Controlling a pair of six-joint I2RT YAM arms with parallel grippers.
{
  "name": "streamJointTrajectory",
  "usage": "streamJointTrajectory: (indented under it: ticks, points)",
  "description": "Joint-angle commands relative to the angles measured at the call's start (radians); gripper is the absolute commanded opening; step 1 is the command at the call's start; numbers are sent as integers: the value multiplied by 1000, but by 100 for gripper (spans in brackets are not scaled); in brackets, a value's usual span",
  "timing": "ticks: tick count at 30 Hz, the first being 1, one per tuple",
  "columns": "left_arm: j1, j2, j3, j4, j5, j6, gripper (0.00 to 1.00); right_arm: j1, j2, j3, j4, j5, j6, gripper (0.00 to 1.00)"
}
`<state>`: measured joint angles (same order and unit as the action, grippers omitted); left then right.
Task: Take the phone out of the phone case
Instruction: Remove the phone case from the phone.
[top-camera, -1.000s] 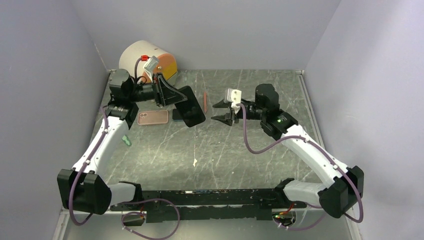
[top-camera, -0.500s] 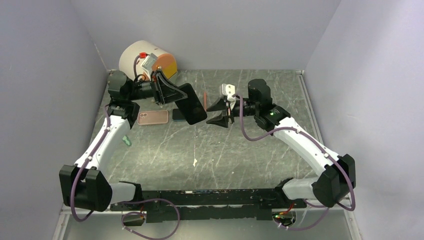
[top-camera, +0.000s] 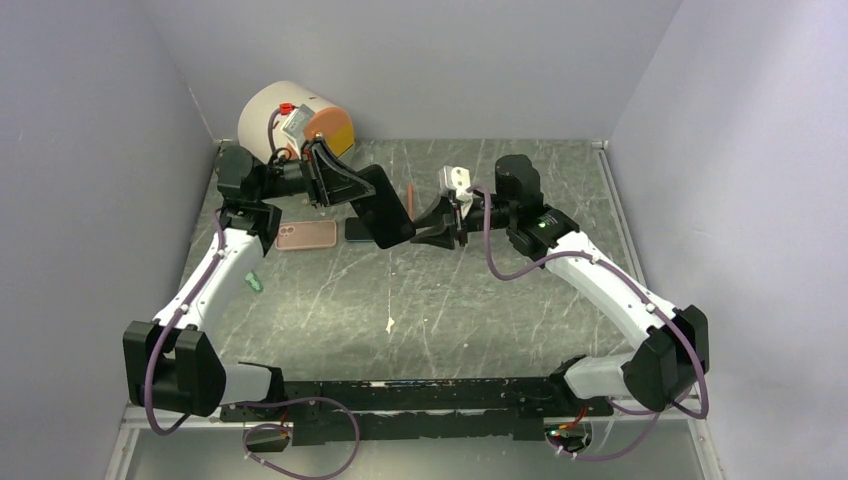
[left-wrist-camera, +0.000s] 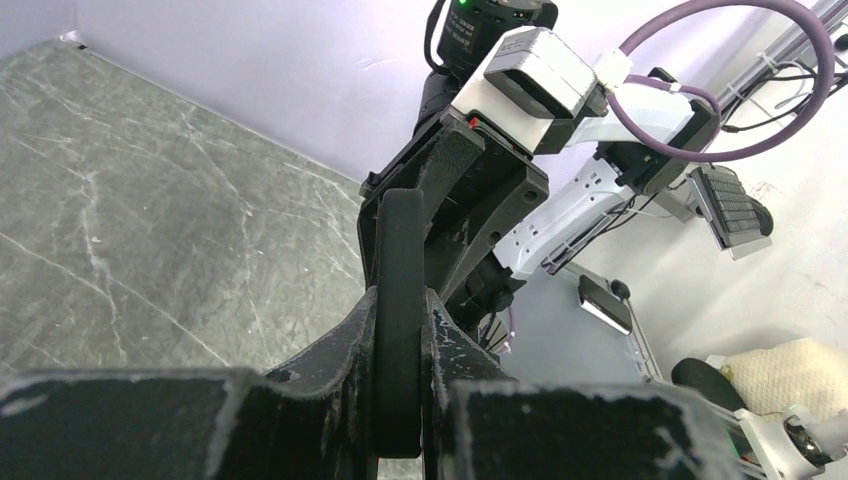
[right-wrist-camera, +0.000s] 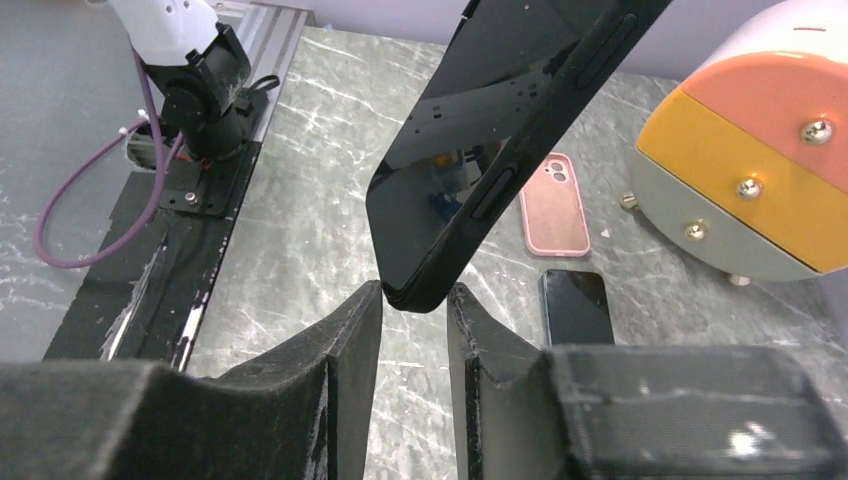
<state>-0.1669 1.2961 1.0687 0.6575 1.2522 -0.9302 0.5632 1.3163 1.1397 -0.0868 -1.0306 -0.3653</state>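
A black phone in its black phone case (top-camera: 385, 205) hangs tilted in the air above the table's far middle. My left gripper (top-camera: 350, 190) is shut on its upper end. In the left wrist view the cased phone (left-wrist-camera: 400, 240) shows edge-on, pinched between the left gripper (left-wrist-camera: 400, 300) fingers. My right gripper (top-camera: 418, 226) meets the phone's lower corner from the right. In the right wrist view that corner of the phone case (right-wrist-camera: 470, 130) sits just inside the right gripper (right-wrist-camera: 415, 295), both fingertips (right-wrist-camera: 365, 300) against it.
On the table under the phone lie a pink case (top-camera: 306, 235) and a dark phone (right-wrist-camera: 577, 305). A round white, orange and yellow device (top-camera: 295, 115) stands at the back left. A red pen (top-camera: 410, 203) lies by it. Purple walls close three sides.
My right gripper has moved left to the phone's lower corner, and its jaws have narrowed onto it. The left gripper has kept its grip and barely moved the phone.
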Motion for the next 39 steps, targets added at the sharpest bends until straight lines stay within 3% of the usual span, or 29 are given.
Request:
streamJointTrajectory:
  ticks: [1, 6, 11, 16, 21, 25, 29, 34, 39]
  points:
    - [1, -1, 9, 110, 9, -62, 2, -3, -2, 52, 15, -57, -48, 30]
    - [-2, 15, -1, 163, 38, -123, 3, -2, 9, 89, -102, -63, -194, 10]
    - [-2, 36, -1, 188, 61, -176, 3, 10, 26, 139, -253, -32, -391, 0]
    - [-6, 58, 25, 132, 81, -169, 3, 57, 75, 246, -432, 99, -544, 0]
    - [-13, 58, 15, 210, 72, -208, 3, 62, 62, 224, -371, 113, -506, 1]
    - [-9, 35, 14, 162, 26, -175, 2, 36, -3, 112, -191, 125, -342, 17]
    - [-2, -1, 4, 65, -98, -145, 2, 4, -106, -64, 69, 178, -66, 36]
    - [-2, -70, -51, -40, -299, -148, 3, -7, -184, -218, 345, 215, 266, 48]
    - [-2, -103, -126, 92, -405, -299, 3, -3, -199, -341, 646, 294, 605, 52]
